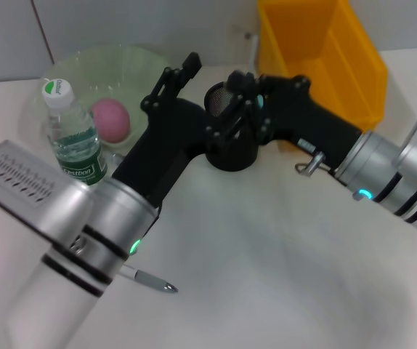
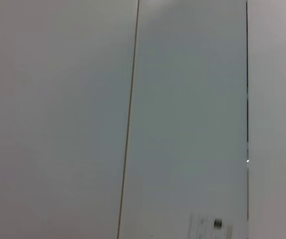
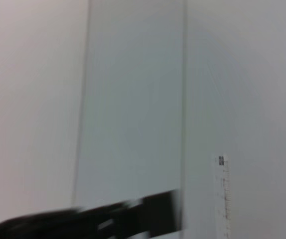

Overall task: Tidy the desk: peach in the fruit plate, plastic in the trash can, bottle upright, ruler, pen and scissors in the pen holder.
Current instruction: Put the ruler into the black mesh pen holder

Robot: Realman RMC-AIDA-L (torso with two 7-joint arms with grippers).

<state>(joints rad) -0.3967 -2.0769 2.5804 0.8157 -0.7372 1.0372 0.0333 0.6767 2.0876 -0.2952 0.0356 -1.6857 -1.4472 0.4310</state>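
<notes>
Bottle label: the upright water bottle [image 1: 76, 142] carried a green band with white lettering that seemed to read "Bestbon"; the finer print below it was too small to read.
Bottle cap: a white cap with a green mark, not readable.
Ruler: a pale ruler [image 3: 222, 194] in the right wrist view showed tick marks and a small dark square, its numbers unreadable.
</notes>
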